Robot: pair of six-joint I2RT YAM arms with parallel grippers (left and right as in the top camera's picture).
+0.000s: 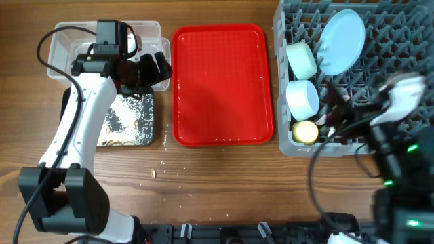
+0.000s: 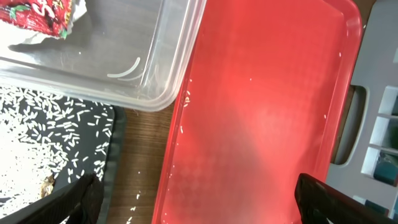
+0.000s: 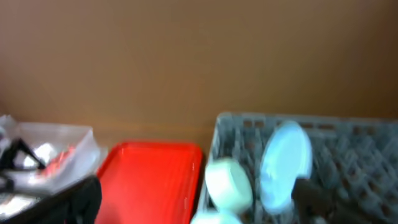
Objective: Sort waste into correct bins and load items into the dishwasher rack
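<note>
Left claw (image 2: 196, 190): jaws at full spread, holding nothing. Right claw (image 3: 196, 196): also wide and empty, though its view is blurred.

- Crumpled red snack wrapper (image 2: 40, 15) sits in the clear plastic rectangular tub (image 2: 168, 68), ahead-left of the left claw.
- Shallow black rectangular tray (image 2: 115, 146) with white food scraps (image 2: 62, 118) is beside its left finger (image 2: 74, 199).
- Flat red serving tray (image 2: 261, 112) is just to its right, with only stray grains.
- Large grey grid dishwasher rack (image 1: 400, 41) is ahead of the right claw and holds the pale blue round plate (image 1: 341, 41), pale blue-green bowl (image 1: 301, 59), second bowl (image 1: 302, 99) and small yellow cup (image 1: 305, 131).
- Can't make out the spoon, fork or tissue.

Looks near done. Loose grains (image 1: 153, 172) are left on the wooden table (image 1: 224, 183). If picking them up, descend vertically, pinch low and release past the black tray's lip.
</note>
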